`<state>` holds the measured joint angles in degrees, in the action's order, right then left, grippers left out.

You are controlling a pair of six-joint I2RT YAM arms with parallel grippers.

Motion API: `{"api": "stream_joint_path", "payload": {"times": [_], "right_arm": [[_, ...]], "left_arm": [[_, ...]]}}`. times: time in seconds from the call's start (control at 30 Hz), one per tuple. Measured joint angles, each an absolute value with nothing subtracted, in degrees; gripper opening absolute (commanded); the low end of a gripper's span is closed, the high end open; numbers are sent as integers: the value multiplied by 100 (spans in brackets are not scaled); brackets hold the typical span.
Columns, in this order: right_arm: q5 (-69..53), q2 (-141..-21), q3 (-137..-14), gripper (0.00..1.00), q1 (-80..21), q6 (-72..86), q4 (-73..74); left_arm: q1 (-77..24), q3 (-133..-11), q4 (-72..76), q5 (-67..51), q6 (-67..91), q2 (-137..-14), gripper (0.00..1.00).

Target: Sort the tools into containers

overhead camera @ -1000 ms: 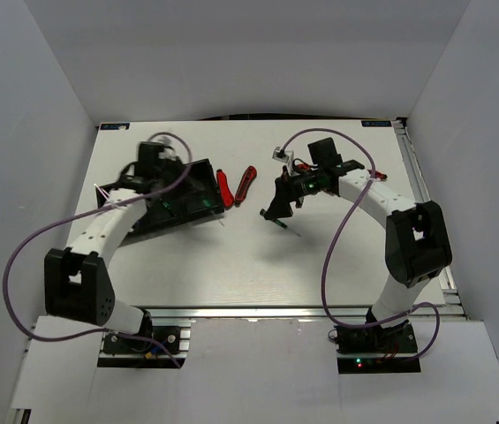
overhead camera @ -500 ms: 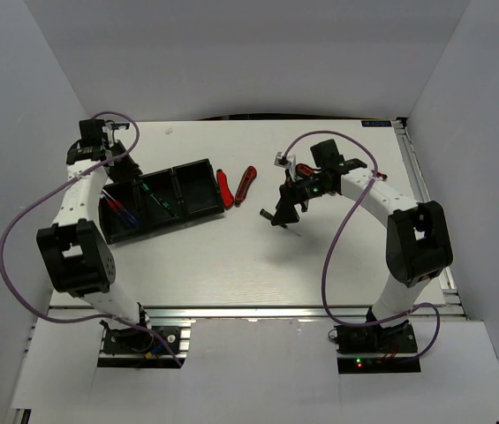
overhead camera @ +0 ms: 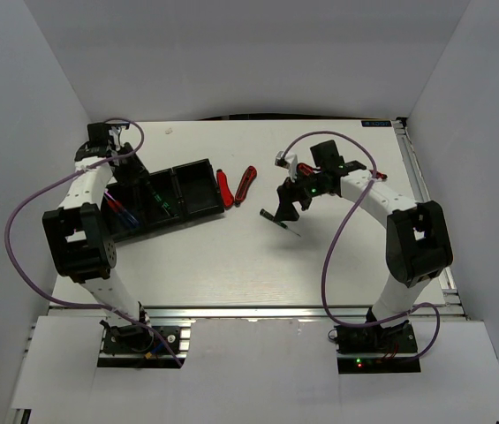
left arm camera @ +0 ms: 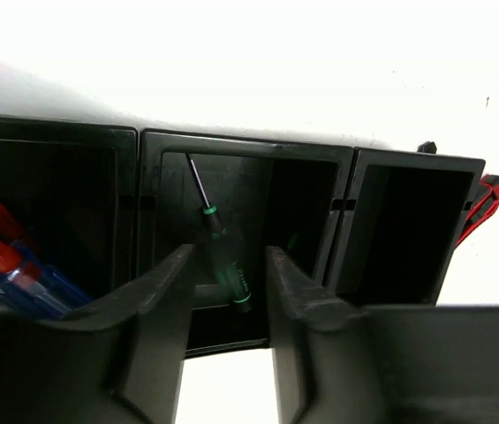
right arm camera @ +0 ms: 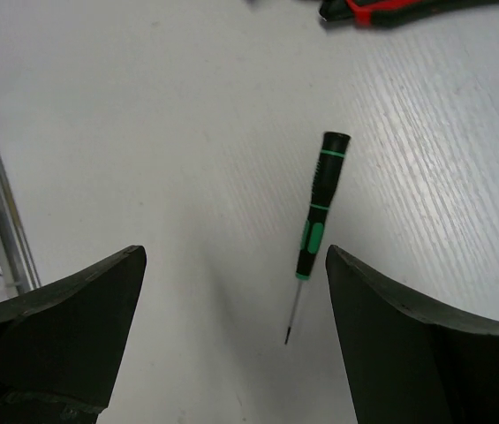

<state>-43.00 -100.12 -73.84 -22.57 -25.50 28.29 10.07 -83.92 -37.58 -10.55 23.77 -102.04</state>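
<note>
The black three-compartment tray lies at the left. In the left wrist view the tray holds several blue-handled screwdrivers in its left compartment and a black-and-green screwdriver in the middle one; the right compartment looks dark and bare. My left gripper is open and empty above the tray's far side. A second black-and-green screwdriver lies on the table under my open, empty right gripper. Two red-and-black cutters lie just right of the tray.
One cutter's end shows past the tray's right wall, and another cutter lies at the top edge of the right wrist view. An aluminium rail borders the table. White walls enclose the table on three sides.
My left arm has swung left and still hangs over the tray's left end. My right gripper has stayed over the screwdriver on the table, shifting only slightly.
</note>
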Motion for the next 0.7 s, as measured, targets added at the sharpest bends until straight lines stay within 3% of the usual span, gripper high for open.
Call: {"api": "stream_joint_path", "payload": {"times": [0.23, 0.43, 0.7], "right_arm": [[-3500, -10016, -7135, 89, -2324, -2565, 2488], [-2923, -10136, -7135, 81, -2547, -2615, 2324], [-1763, -10558, -7131, 73, -3063, -2521, 2036]], "left_arm": [[1007, -8294, -3715, -1184, 2399, -10200, 56], [1007, -8246, -3677, -1306, 2355, -9948, 57], [1007, -6812, -3116, -1732, 2464, -7743, 64]]}}
